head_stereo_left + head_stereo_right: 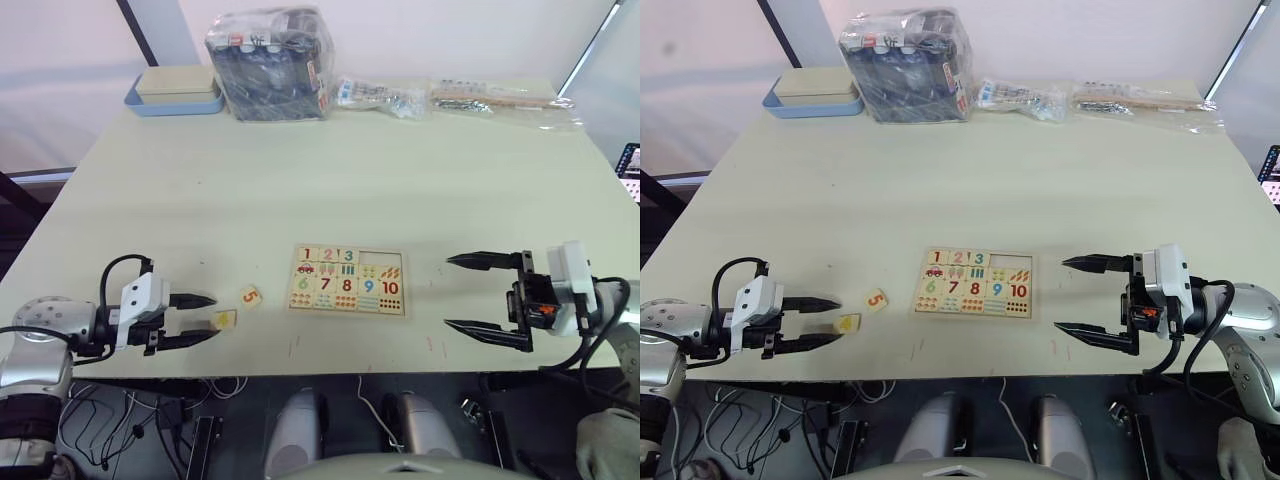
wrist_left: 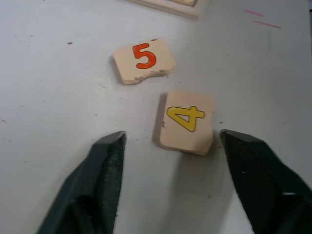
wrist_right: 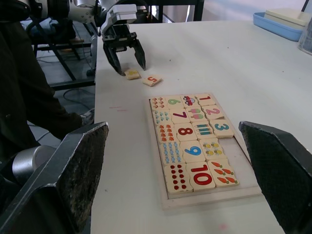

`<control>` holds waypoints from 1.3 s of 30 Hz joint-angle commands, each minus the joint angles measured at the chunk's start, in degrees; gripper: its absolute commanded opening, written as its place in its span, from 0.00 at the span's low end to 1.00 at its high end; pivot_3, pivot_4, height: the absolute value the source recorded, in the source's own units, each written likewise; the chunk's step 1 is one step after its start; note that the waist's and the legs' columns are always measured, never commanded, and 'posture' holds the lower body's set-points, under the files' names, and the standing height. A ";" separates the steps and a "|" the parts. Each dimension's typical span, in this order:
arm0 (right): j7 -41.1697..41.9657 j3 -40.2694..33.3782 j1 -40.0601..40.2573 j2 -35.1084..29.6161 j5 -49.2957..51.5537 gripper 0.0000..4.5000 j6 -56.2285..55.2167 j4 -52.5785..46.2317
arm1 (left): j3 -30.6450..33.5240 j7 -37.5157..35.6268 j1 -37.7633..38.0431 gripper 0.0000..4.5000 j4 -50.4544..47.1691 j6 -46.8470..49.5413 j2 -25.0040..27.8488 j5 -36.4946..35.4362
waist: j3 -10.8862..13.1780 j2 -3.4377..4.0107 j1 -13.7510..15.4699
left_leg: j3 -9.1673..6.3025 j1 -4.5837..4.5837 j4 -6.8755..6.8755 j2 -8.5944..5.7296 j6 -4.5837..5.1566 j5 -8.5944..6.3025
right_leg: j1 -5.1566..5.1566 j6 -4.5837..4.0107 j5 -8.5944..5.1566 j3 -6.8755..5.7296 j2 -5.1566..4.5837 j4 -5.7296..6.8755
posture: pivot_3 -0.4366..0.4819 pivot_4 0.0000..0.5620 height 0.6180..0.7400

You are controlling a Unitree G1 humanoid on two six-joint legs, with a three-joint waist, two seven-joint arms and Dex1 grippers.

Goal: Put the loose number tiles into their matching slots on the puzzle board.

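The puzzle board [image 1: 347, 281] lies near the table's front edge, with tiles 1, 2 and 3 seated in its top row and only the 4 and 5 slots [image 1: 384, 258] bare. Two loose number tiles lie to its left: the orange 5 [image 1: 250, 296] and the yellow 4 [image 1: 224, 319]. My left gripper [image 1: 201, 318] is open, its fingertips on either side of the 4 tile [image 2: 186, 121], with the 5 tile [image 2: 144, 60] just beyond it. To the right of the board my right gripper [image 1: 463, 292] stands wide open and holds nothing.
A blue tray [image 1: 175, 95] with a pale box sits at the back left. A clear bag of dark items [image 1: 271, 64] and flat plastic packets [image 1: 500, 98] line the far edge. Red pen marks [image 2: 263, 18] dot the tabletop near the board.
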 commanded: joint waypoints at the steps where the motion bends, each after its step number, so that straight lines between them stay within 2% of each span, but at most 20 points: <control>1: -0.41 -0.68 0.22 0.16 0.25 1.00 -1.16 -2.07 | -1.06 -1.23 0.25 0.27 0.41 -1.13 -0.05 -0.04 | 0.00 0.00 -0.06 | 0.05 0.00 0.00 0.00 0.00 0.00 | 0.00 0.00 0.00 0.02 0.00 0.00 | 0.48 0.27 1.00; 2: -0.51 -0.69 0.30 0.21 0.25 1.00 -1.16 -2.12 | -0.93 -1.50 0.46 0.22 -0.03 -1.12 0.06 -0.41 | 0.00 0.00 -0.07 | 0.11 0.01 0.00 0.00 0.00 0.00 | 0.00 0.00 0.00 0.03 0.00 0.00 | 0.48 0.27 1.00; 9: -0.96 -0.13 -0.04 0.84 -0.08 1.00 -1.60 -1.72 | 1.42 -2.13 0.73 0.22 -5.02 2.66 2.24 -3.35 | 0.00 -0.03 -0.05 | 0.17 0.00 0.00 0.03 0.00 0.00 | -0.01 0.00 0.00 0.04 0.01 0.00 | 0.48 0.27 1.00; 17: -1.30 1.12 -1.30 2.45 -1.37 1.00 -3.14 -0.25 | 4.34 1.36 -0.63 0.22 -17.60 19.41 10.78 -6.26 | 0.02 -0.06 -0.05 | 0.16 0.03 0.00 0.08 0.00 0.00 | -0.02 0.18 -0.11 0.09 0.08 0.01 | 0.48 0.27 1.00; 21: -1.49 1.29 -2.14 3.06 -1.77 1.00 -3.72 0.61 | 4.36 1.57 -4.27 0.22 -22.97 27.01 15.22 -7.70 | 0.03 -0.08 -0.07 | 0.22 0.03 0.00 0.07 0.00 0.00 | -0.02 0.20 -0.12 0.12 0.12 0.01 | 0.48 0.27 1.00; 24: -1.55 0.30 -1.99 2.98 -1.80 1.00 -4.40 1.45 | 0.74 3.23 -13.01 0.22 -28.57 38.28 19.15 -9.57 | 0.04 -0.15 0.22 | 0.18 -0.01 0.01 0.05 -0.01 0.00 | -0.02 0.20 -0.13 0.13 0.20 0.00 | 0.48 0.27 1.00; 29: -1.85 -0.99 -1.72 2.40 -1.79 1.00 -5.07 1.89 | -8.57 3.74 -25.79 0.22 -35.72 51.08 22.67 -9.00 | 0.04 -0.11 -0.04 | 0.29 0.07 0.01 -0.08 -0.01 0.00 | 0.00 0.44 0.00 0.56 0.46 0.03 | 0.48 0.27 1.00; 33: -2.40 -3.00 -1.02 1.66 -1.25 1.00 -4.86 0.77 | -22.48 2.65 -43.34 0.22 -37.48 63.86 19.83 -4.29 | 0.06 -0.17 0.03 | 0.23 0.05 0.03 -0.08 -0.01 0.01 | 0.00 0.45 0.00 0.91 0.81 0.04 | 0.48 0.27 1.00; 35: -2.60 -3.88 -0.34 1.30 -1.11 1.00 -4.86 0.20 | -26.97 2.06 -48.65 0.22 -37.66 68.48 18.16 -3.58 | 0.05 -0.16 -0.03 | 0.19 0.08 0.06 -0.10 -0.01 0.01 | 0.04 0.45 0.00 1.16 0.99 0.06 | 0.48 0.27 1.00; 39: -2.76 -6.39 1.72 0.48 -1.19 1.00 -5.19 -0.40 | -35.51 4.05 -58.70 0.22 -37.50 76.98 11.50 -1.08 | 0.06 -0.18 0.13 | 0.13 0.06 0.10 -0.15 -0.01 0.01 | 0.06 0.45 -0.01 1.97 1.49 0.05 | 0.48 0.27 1.00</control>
